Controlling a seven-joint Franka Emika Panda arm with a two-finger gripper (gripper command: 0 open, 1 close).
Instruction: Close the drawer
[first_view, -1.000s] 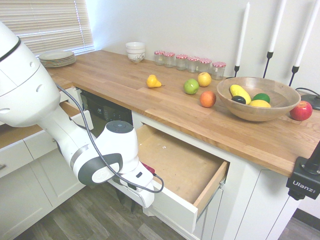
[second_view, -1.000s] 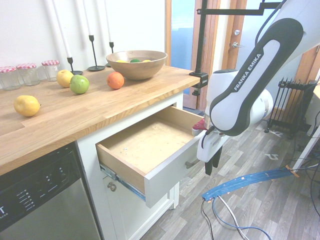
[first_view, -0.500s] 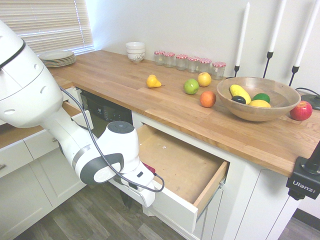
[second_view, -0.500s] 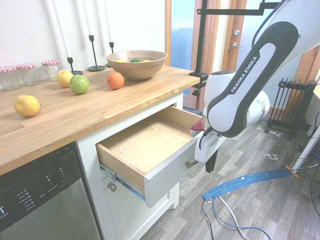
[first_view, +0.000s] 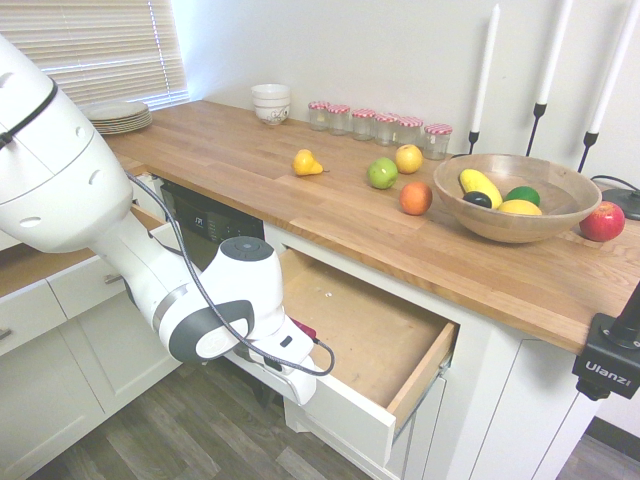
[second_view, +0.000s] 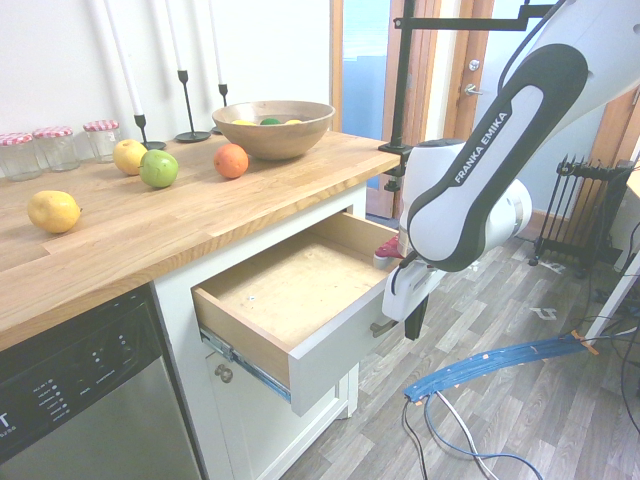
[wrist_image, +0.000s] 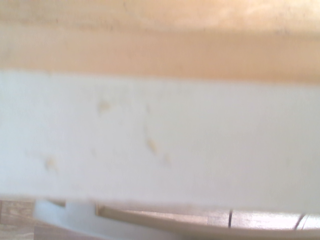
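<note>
The drawer (second_view: 300, 285) under the wooden counter stands pulled far out, its bare-wood inside empty. Its white front panel (second_view: 335, 352) carries a curved silver handle (second_view: 381, 326). My gripper (second_view: 411, 336) hangs fingers-down right in front of that panel, beside the handle's end, shut on nothing. Whether it touches the panel I cannot tell. In the first exterior view the drawer (first_view: 365, 335) shows open, with the arm's wrist (first_view: 290, 372) pressed close to its front and the fingers showing below it. The wrist view is filled by the white front panel (wrist_image: 160, 145), with the wood inside (wrist_image: 160, 50) beyond it.
On the counter (first_view: 250, 160) stand a wooden bowl of fruit (first_view: 515, 195), loose fruit (first_view: 383, 173), several jars (first_view: 380, 122), plates (first_view: 113, 115) and candlesticks. A dishwasher (second_view: 80, 400) sits beside the drawer. White lower cabinets (first_view: 50, 360) and a radiator (second_view: 585, 205) border the floor.
The fingers have closed from partly open to shut. The arm has moved in closer to the drawer's front panel. The drawer has not visibly moved.
</note>
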